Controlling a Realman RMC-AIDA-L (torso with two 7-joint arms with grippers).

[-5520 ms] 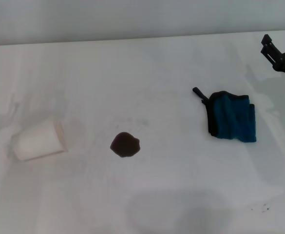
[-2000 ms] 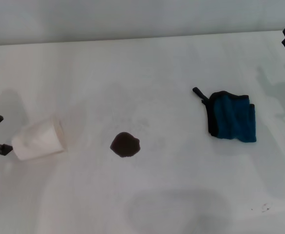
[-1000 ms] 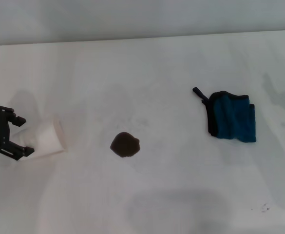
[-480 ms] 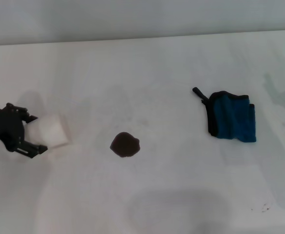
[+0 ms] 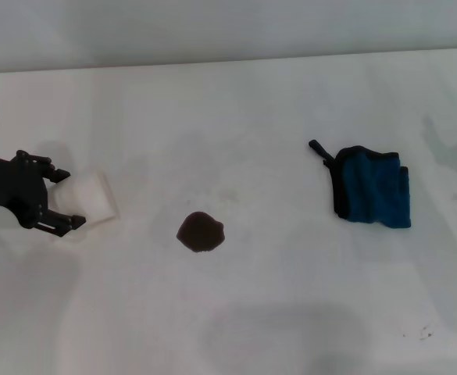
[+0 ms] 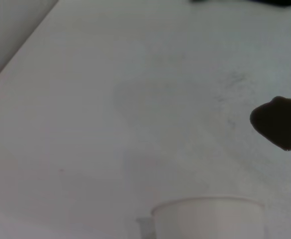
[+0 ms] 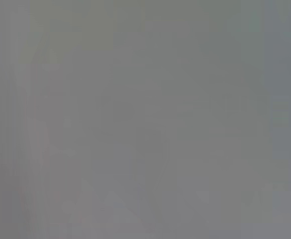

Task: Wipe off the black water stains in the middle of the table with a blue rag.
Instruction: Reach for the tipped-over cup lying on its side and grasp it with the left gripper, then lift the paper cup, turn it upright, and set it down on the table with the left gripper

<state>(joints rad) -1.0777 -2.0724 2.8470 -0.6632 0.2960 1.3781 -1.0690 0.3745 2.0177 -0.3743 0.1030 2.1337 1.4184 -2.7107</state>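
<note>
My left gripper (image 5: 62,198) reaches in low, fingers spread around the tipped paper cup (image 5: 90,198), left of the black water stains (image 5: 201,232).

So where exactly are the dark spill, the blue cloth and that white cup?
black water stains (image 5: 201,233): head view, middle of the dark blotch.
blue rag (image 5: 376,191): head view, centre of the teal cloth.
paper cup (image 5: 90,197): head view, its white side, between the left gripper's fingers.
</note>
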